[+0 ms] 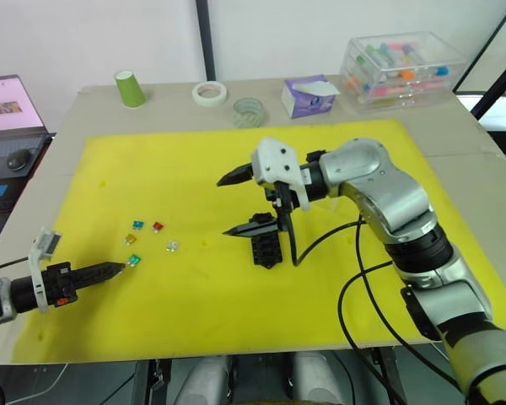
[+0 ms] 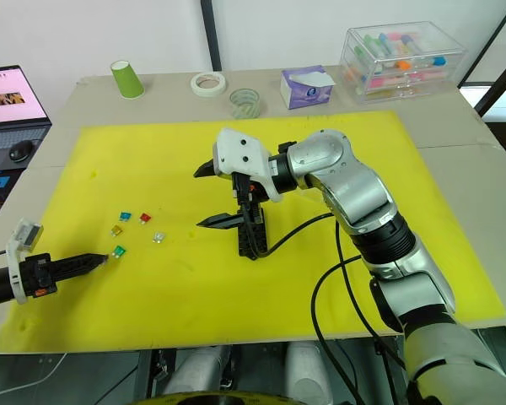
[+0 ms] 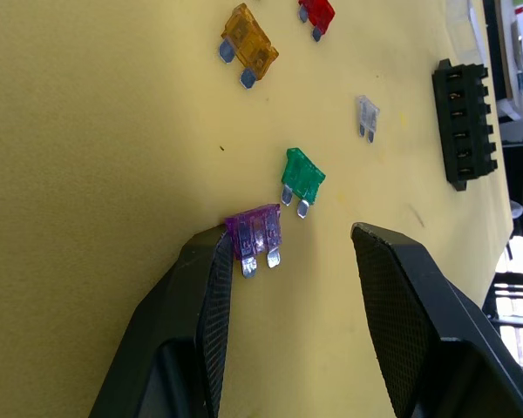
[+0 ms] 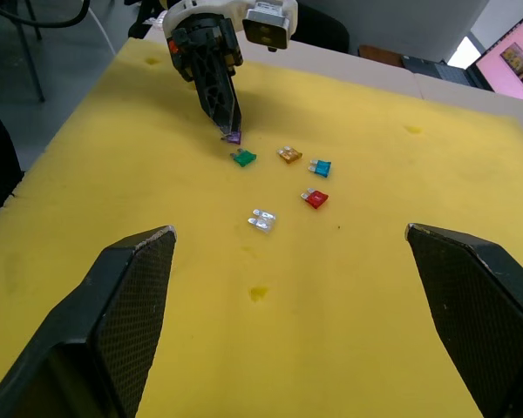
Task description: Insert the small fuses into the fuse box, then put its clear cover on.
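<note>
The black fuse box [image 1: 266, 245] lies mid-mat on the yellow mat [image 1: 194, 321]. My right gripper [image 1: 231, 205] hovers open just left of the box, jaws wide apart and empty. Several small fuses lie to the left: blue [image 1: 138, 225], red [image 1: 158, 226], amber [image 1: 130, 240], teal [image 1: 134, 260] and clear [image 1: 173, 246]. My left gripper [image 3: 288, 233] is open low over the mat beside the teal fuse [image 3: 302, 177]. A purple fuse [image 3: 255, 235] rests against one fingertip [image 3: 211, 261]. The clear cover is beyond the fuse box.
Along the back of the table stand a green cup [image 1: 130, 88], a masking tape roll [image 1: 209, 93], a clear tape roll [image 1: 248, 111], a tissue box [image 1: 309, 95] and a large clear storage box [image 1: 402, 67]. Black cables [image 1: 354, 278] hang from my right arm.
</note>
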Robot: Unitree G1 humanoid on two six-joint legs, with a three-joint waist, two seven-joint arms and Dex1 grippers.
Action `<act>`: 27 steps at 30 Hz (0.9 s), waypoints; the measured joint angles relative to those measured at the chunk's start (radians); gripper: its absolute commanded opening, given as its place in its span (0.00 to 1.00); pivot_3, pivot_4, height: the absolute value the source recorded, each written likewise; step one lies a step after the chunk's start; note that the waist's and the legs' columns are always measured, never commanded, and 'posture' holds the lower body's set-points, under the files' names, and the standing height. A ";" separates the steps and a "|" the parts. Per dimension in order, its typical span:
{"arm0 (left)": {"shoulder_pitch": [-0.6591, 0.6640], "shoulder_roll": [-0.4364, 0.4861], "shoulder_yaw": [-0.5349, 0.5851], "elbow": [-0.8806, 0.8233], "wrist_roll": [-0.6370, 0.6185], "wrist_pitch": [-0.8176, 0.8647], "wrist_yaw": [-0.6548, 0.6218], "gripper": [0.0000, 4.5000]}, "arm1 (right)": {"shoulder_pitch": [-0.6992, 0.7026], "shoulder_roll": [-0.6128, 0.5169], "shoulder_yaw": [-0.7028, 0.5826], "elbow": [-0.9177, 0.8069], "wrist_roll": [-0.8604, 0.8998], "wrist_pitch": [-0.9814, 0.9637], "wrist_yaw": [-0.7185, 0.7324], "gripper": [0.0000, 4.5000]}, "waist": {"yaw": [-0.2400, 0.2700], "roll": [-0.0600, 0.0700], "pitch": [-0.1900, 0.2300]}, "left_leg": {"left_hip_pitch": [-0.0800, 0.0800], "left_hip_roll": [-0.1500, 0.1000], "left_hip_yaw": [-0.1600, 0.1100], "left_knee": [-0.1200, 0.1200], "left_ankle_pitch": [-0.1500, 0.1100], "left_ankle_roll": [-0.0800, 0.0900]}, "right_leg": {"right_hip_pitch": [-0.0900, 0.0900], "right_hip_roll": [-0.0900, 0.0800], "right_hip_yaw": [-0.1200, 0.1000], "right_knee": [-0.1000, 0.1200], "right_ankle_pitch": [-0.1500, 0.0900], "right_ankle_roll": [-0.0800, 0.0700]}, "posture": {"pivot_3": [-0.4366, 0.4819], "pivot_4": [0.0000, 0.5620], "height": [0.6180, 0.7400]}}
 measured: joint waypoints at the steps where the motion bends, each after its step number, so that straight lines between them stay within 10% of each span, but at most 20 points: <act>1: 0.001 0.000 -0.001 0.000 0.000 -0.004 0.000 0.41 | 0.000 0.000 0.000 0.000 0.000 0.000 0.001 1.00 | 0.000 0.000 0.000 | 0.000 0.000 0.000 0.000 0.000 0.000 | 0.000 0.000 0.000 0.000 0.000 0.000 | 0.48 0.27 1.00; 4: 0.009 0.000 -0.004 0.008 0.002 -0.009 0.000 0.22 | 0.000 0.000 0.000 0.000 -0.002 -0.003 0.004 1.00 | -0.001 0.000 0.000 | 0.000 0.000 0.000 0.000 0.000 0.000 | 0.000 0.000 0.000 0.000 0.000 0.000 | 0.48 0.27 1.00; 12: 0.034 0.002 -0.008 0.008 0.001 -0.033 -0.008 0.22 | 0.000 0.000 0.002 0.002 -0.009 -0.008 0.008 1.00 | -0.004 0.000 0.000 | 0.000 0.000 0.000 -0.001 0.000 0.000 | -0.001 0.000 0.000 0.000 0.000 0.000 | 0.48 0.27 1.00; 15: 0.042 0.008 -0.010 0.008 0.002 -0.044 -0.011 0.01 | 0.000 0.000 0.003 0.002 -0.011 -0.009 0.013 1.00 | -0.004 0.000 0.000 | 0.000 0.000 0.000 -0.001 0.000 0.000 | -0.001 0.000 0.000 0.000 0.000 0.000 | 0.48 0.27 1.00; 27: 0.068 0.018 -0.011 0.008 0.001 -0.072 -0.024 0.01 | 0.000 0.001 0.012 0.002 -0.017 -0.025 0.023 1.00 | -0.004 0.000 0.000 | 0.000 0.001 0.000 -0.001 0.000 0.000 | -0.001 0.000 0.000 0.000 0.000 0.000 | 0.48 0.27 1.00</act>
